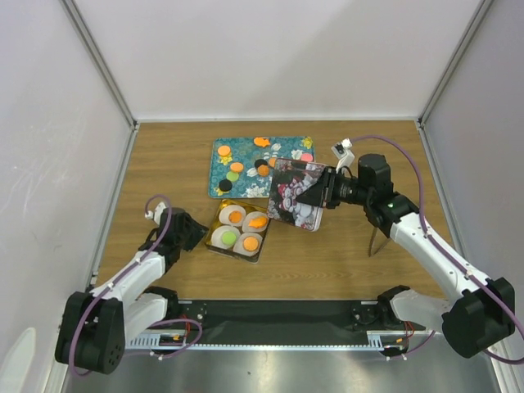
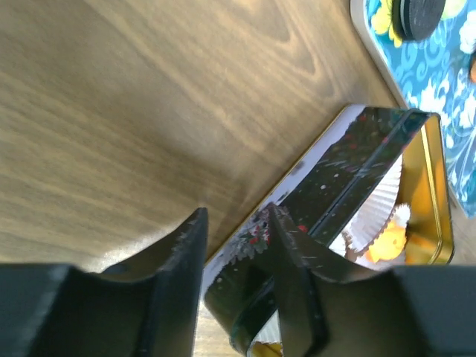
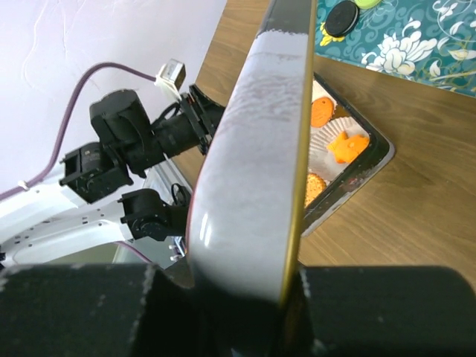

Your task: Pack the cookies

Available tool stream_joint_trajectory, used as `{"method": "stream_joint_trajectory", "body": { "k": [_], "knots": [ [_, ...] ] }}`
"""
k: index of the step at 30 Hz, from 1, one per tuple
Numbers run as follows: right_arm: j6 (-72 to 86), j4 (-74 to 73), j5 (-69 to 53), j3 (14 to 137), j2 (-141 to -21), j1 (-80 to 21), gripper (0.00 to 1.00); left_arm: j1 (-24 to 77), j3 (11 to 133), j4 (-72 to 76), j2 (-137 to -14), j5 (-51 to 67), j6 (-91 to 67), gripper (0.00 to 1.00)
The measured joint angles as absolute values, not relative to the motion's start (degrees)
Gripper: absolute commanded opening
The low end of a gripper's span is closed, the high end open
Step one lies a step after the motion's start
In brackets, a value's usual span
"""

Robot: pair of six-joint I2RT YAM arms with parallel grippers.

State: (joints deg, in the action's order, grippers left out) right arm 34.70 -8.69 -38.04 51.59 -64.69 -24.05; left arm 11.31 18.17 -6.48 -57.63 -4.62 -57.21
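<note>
Several cookies, such as an orange one [image 1: 223, 151], a green one [image 1: 232, 174] and a dark one [image 1: 225, 186], lie on the teal tray [image 1: 288, 146]. An open tin [image 1: 214, 248] holds white paper cups with orange cookies [image 1: 258, 222] and a green cookie [image 1: 228, 237]. My right gripper [image 1: 315, 196] is shut on the tin's flower-printed lid [image 1: 293, 192] and holds it tilted above the tin's right side; the lid's edge [image 3: 260, 163] fills the right wrist view. My left gripper [image 1: 196, 233] is open at the tin's left corner [image 2: 349, 171], its fingers [image 2: 190, 245] either side of it.
White walls and a metal frame enclose the wooden table [image 1: 360, 262]. The tray touches the tin's far end. The left arm [image 3: 126, 149] shows behind the lid in the right wrist view. A dark cookie [image 2: 419, 15] lies at the tray's near-left corner.
</note>
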Motion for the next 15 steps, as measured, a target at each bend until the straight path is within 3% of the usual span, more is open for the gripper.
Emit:
{"method": "stream_joint_trajectory", "body": {
  "k": [5, 15],
  "knots": [
    [35.57, -7.77, -38.79, 50.59, -64.58, -23.03, 0.05, 14.28, 15.18, -5.26, -53.63, -3.75, -58.65, 0.35],
    [37.12, -5.21, -39.70, 49.50, -64.75, -22.31, 0.06, 26.50, 14.22, -3.49, -50.81, -3.64, -62.08, 0.34]
  ]
}}
